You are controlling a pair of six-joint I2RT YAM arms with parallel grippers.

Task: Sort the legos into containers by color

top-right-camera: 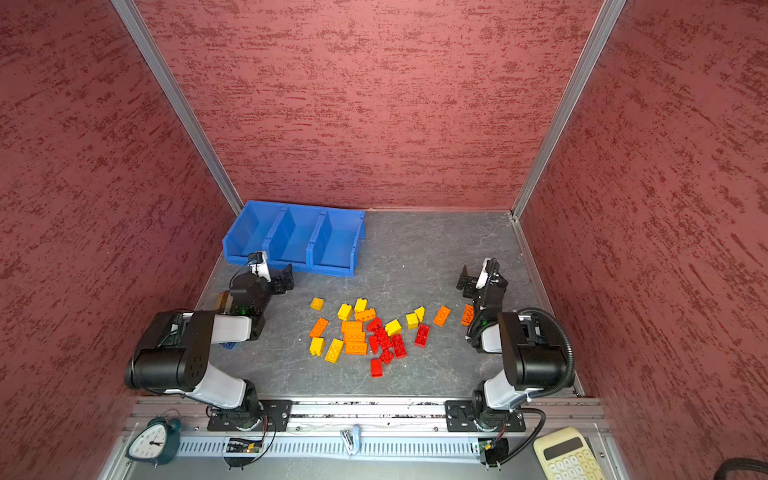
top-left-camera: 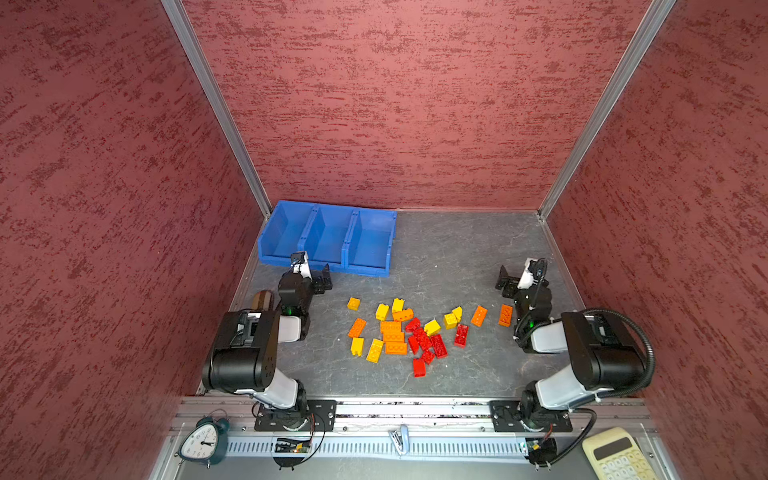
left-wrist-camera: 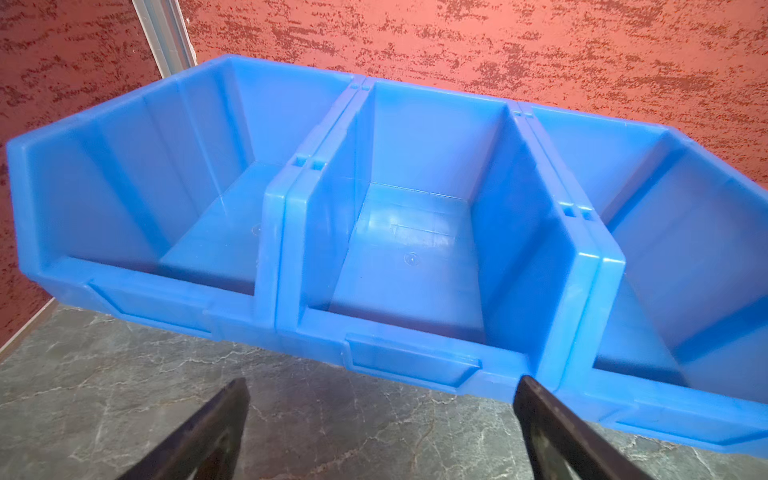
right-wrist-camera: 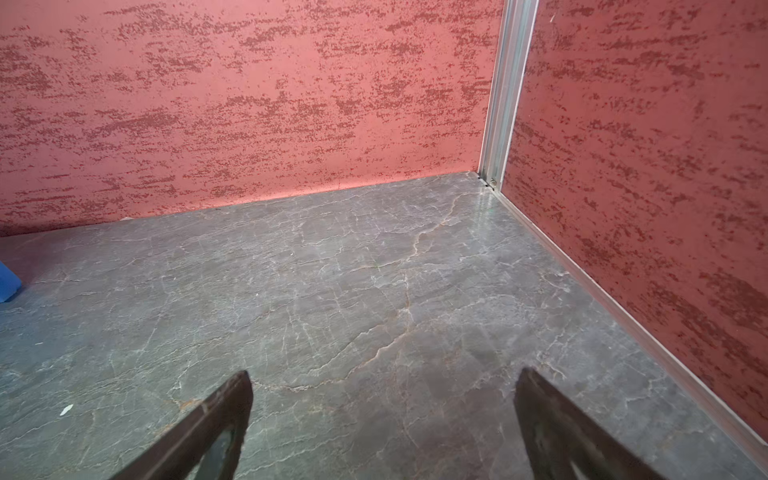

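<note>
Small red, yellow and orange plastic studded legos (top-left-camera: 392,336) lie loose in the middle. From them, three joined blue plastic containers (top-left-camera: 365,269) sit empty at 11 o'clock. At 10 the left gripper (top-left-camera: 326,276), at 2 the right gripper (top-left-camera: 503,280): jaws spread wide, holding nothing, likely ready to start picking.

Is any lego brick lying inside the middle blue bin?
No, in the left wrist view the middle blue bin shows only its bare blue floor and walls.

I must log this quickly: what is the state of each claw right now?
Left claw: open, holding nothing, in front of the containers.
Right claw: open, holding nothing, over the table.
</note>
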